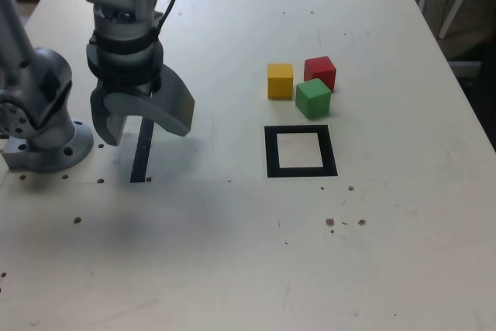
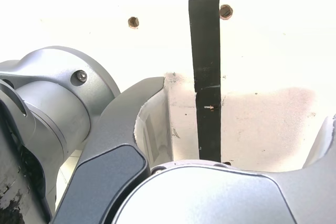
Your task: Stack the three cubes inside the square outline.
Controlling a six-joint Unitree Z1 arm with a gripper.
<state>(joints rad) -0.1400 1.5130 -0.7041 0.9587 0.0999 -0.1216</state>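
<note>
White table (image 1: 232, 269). Gripper (image 1: 143, 118), at 9 o'clock in the exterior view, hangs over the black tape strip (image 1: 142, 153), fingers spread, empty. Square outline (image 1: 301, 151) centre-right, unoccupied. At its 12 o'clock: yellow cube (image 1: 280, 81), red cube (image 1: 320, 72), green cube (image 1: 313, 98) clustered.

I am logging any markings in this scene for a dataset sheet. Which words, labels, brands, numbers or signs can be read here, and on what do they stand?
None: no readable text in either view.
The red cube, yellow cube and green cube show plain faces.
The black tape square outline, the straight black tape strip and the open grey gripper carry no lettering.
</note>
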